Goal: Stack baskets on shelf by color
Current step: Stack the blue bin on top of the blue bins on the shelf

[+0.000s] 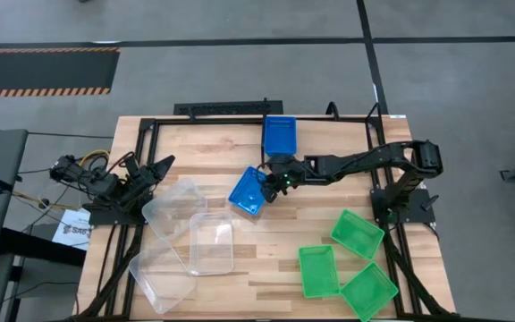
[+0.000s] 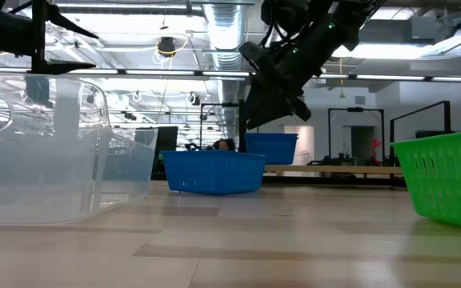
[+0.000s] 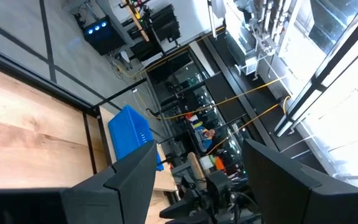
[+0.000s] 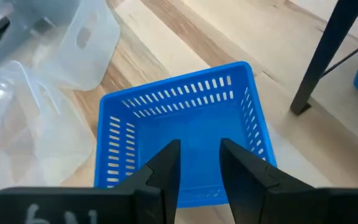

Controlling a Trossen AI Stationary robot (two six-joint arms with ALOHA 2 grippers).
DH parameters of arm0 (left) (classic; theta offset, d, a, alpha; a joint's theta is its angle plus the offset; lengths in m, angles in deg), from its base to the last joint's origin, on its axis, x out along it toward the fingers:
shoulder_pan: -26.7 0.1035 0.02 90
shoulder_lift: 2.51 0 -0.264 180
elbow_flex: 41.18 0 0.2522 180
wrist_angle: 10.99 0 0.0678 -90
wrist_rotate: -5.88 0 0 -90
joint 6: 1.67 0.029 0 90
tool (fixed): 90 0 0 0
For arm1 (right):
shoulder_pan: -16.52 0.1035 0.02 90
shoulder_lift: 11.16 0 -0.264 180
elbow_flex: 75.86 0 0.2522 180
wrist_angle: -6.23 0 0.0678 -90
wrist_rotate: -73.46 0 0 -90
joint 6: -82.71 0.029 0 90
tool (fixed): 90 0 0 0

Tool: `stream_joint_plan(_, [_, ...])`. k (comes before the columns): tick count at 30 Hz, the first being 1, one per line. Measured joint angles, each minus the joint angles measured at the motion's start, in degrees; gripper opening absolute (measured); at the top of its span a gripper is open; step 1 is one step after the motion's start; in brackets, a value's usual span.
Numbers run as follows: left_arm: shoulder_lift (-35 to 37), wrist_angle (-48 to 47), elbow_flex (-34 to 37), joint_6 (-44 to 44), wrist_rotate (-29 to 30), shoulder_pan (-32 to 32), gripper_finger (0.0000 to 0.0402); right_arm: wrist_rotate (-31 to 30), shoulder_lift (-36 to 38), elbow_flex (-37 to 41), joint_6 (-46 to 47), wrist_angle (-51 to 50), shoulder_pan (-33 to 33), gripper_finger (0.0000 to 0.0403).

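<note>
The baskets lay spread over the plank surface [image 1: 266, 268], and none of them was stacked. Nearest the front edge sat three green baskets: one [image 1: 318, 270] flat, one [image 1: 368, 291] turned at the front right corner, and one [image 1: 357, 233] just behind them. On the left, three clear baskets crowded together: one [image 1: 162, 279] at the front left, one [image 1: 212, 245] beside it, and one [image 1: 176, 211] behind, the three touching or overlapping. In the low view the closest clear basket [image 2: 54, 152] filled the left side and a green one [image 2: 446, 180] the right. Farther back, near the middle of the surface, a blue basket [image 1: 249, 190] sat at an angle, and the right gripper [image 1: 269, 189] hung over its near rim. In the right wrist view the two dark fingers [image 4: 166, 165] stood a little apart, pointing down into that blue basket [image 4: 185, 130] with a narrow gap between them; no wall of the basket lay between them, and they pinched nothing. In the low view the right arm's gripper [image 2: 274, 100] was clear above the basket [image 2: 213, 172]. Behind it a second blue basket [image 1: 281, 134] rested at the back edge, on the shelf [image 1: 213, 134] of light wood with black rails. The left gripper [image 1: 150, 174] waited at the left edge, its fingers [image 3: 126, 180] spread wide and empty.
</note>
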Motion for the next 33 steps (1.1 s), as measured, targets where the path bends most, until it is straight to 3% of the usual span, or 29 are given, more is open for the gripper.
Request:
stream_joint_plan(13, [0.0, -0.1, 0.0, -0.9, 0.0, 0.0, 0.0224, 4.2, 0.0, 0.0, 7.9, -0.4, 1.2, 0.0119])
stream_joint_plan(20, [0.0, -0.1, 0.0, -2.1, -0.5, 0.0, 0.0224, 4.3, 0.0, 0.0, 31.5, -6.9, 1.6, 0.0117])
stream_joint_plan(25, [0.0, -0.1, 0.0, -2.2, -1.9, 0.0, 0.0224, 0.3, 0.0, 0.0, 42.8, -8.8, 3.1, 0.0117])
stream_joint_plan(33, [0.0, -0.1, 0.0, -1.7, -3.1, 0.0, 0.0224, -5.9, 0.0, 0.0, 46.4, -8.9, 3.6, 0.0134])
